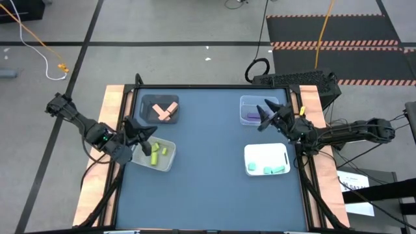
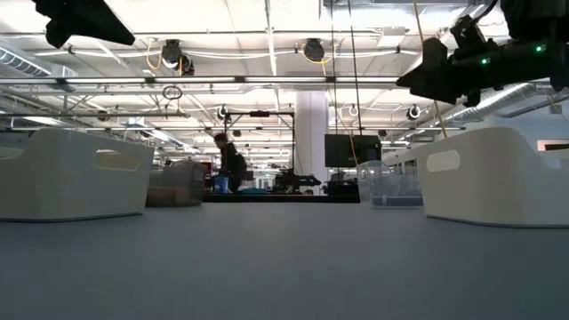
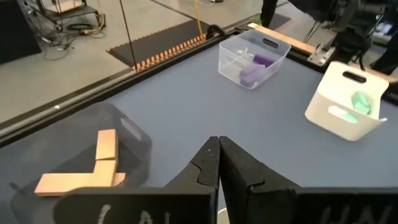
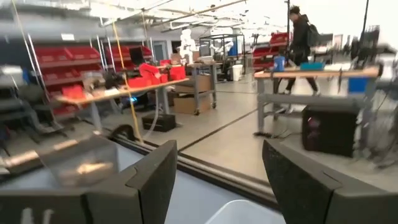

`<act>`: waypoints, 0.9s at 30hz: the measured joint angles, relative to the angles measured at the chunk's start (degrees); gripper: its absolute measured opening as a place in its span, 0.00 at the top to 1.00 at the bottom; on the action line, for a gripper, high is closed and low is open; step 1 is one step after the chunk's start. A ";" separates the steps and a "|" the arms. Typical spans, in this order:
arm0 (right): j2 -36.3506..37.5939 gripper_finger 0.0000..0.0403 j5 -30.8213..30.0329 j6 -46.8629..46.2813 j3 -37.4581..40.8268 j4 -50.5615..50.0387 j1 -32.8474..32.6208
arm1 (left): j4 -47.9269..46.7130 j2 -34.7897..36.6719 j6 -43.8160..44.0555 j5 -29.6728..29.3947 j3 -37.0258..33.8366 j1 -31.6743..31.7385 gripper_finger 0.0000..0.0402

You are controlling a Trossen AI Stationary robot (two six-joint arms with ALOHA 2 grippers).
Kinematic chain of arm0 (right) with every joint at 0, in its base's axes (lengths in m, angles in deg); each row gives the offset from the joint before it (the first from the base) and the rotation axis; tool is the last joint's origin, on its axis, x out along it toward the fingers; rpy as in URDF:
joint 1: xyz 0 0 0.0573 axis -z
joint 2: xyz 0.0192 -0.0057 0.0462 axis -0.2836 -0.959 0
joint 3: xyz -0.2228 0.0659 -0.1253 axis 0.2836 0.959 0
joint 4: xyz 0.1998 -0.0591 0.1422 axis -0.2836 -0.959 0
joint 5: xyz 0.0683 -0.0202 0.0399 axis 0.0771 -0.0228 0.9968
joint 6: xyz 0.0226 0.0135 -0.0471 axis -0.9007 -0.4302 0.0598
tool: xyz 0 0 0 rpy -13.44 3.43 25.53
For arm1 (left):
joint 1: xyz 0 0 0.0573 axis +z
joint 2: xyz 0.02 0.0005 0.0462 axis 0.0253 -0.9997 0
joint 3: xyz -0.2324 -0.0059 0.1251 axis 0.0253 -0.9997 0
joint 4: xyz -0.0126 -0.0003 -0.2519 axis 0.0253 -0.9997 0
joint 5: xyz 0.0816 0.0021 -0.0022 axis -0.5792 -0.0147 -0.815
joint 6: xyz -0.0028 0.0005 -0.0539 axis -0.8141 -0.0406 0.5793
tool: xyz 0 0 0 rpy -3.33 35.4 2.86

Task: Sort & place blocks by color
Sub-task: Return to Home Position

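Salmon blocks (image 1: 166, 112) lie in the dark grey bin (image 1: 148, 103) at the far left; they also show in the left wrist view (image 3: 93, 171). Purple blocks (image 1: 252, 117) lie in the clear bin (image 1: 246, 101) at the far right. Yellow-green blocks (image 1: 156, 155) lie in the near left bin (image 1: 170, 162). Teal blocks (image 1: 273, 169) lie in the white bin (image 1: 263, 151) at the near right. My left gripper (image 1: 153, 132) is shut and empty (image 3: 218, 158), over the far rim of the yellow-green bin. My right gripper (image 1: 262, 117) is open and empty (image 4: 217, 180), above the clear bin.
The four bins stand on a dark blue mat (image 1: 208, 162) framed by wooden strips (image 1: 110, 104). The mat's middle lies between the bins. In the low view both grippers hang high above the mat, the right one showing at the upper right (image 2: 444, 76). A person (image 2: 233, 164) stands far off in the room.
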State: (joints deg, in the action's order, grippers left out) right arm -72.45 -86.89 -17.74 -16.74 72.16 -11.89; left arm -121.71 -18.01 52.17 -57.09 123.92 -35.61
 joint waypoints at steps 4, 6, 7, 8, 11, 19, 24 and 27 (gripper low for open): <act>0.01 0.43 -0.01 -3.96 0.01 0.00 0.37 | -4.64 1.14 1.11 -0.49 0.00 -0.10 0.98; 0.01 0.43 0.14 -3.93 0.51 0.48 0.99 | -7.81 2.22 3.27 -0.86 -0.02 -0.10 0.98; 0.01 0.43 0.27 -3.69 0.94 0.35 1.19 | -9.13 3.00 4.24 -1.16 -0.02 -0.10 0.98; 0.01 0.43 1.05 -3.69 1.46 0.37 1.41 | -10.14 3.73 4.91 -1.41 -0.02 -0.10 0.98; -0.02 0.43 3.98 -6.58 2.97 0.24 1.79 | -11.41 5.78 4.84 -1.38 -0.02 -0.10 0.98; -0.02 0.43 6.11 -11.02 5.77 0.23 1.73 | -14.16 11.28 -3.73 -1.30 -0.02 -2.02 0.98; -0.02 0.43 6.11 -11.56 6.80 0.34 1.73 | -17.43 15.17 -3.95 -1.27 -0.02 -2.98 0.98; -0.02 0.43 6.13 -10.19 6.88 -0.60 1.70 | -17.53 17.23 -7.35 -1.27 -0.02 -3.50 0.98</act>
State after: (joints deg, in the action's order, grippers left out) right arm -72.47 -80.76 -27.94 -9.85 71.56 -10.19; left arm -139.24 -0.79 44.82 -58.36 123.90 -39.11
